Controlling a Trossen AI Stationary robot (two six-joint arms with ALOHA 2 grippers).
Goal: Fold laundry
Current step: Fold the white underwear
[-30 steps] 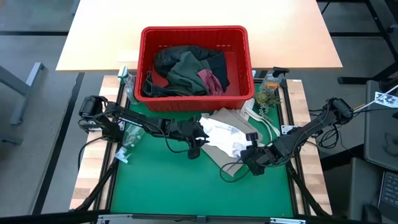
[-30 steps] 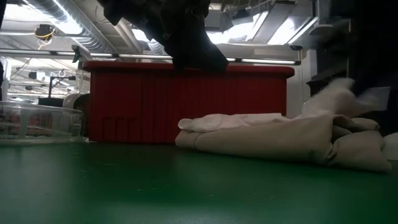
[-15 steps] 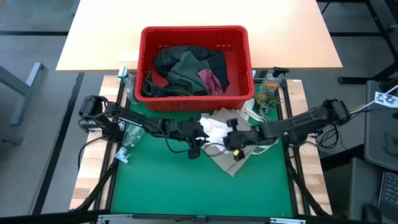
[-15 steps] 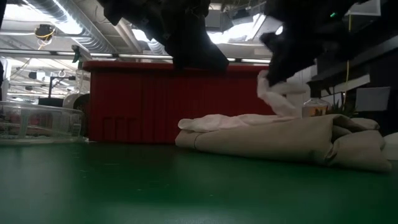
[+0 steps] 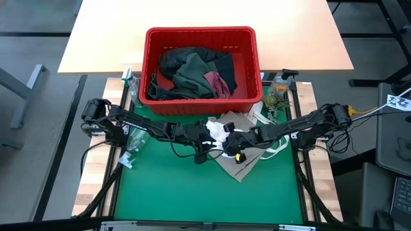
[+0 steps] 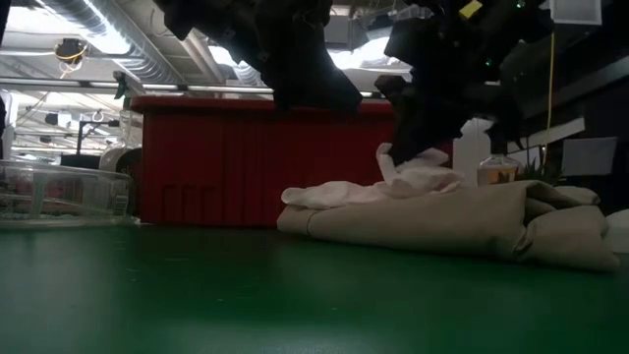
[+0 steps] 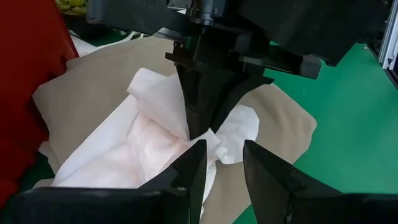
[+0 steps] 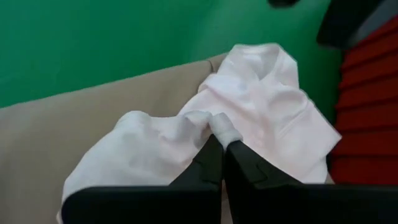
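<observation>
Covering the table (image 5: 192,192): green mat.

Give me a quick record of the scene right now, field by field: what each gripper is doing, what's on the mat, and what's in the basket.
right gripper: shut on the white cloth, over the tan garment
left gripper: open, facing that pinch point, holding nothing
on green mat: tan garment with white cloth on top
red basket: holds dark, olive-green and maroon clothes, unfolded
</observation>
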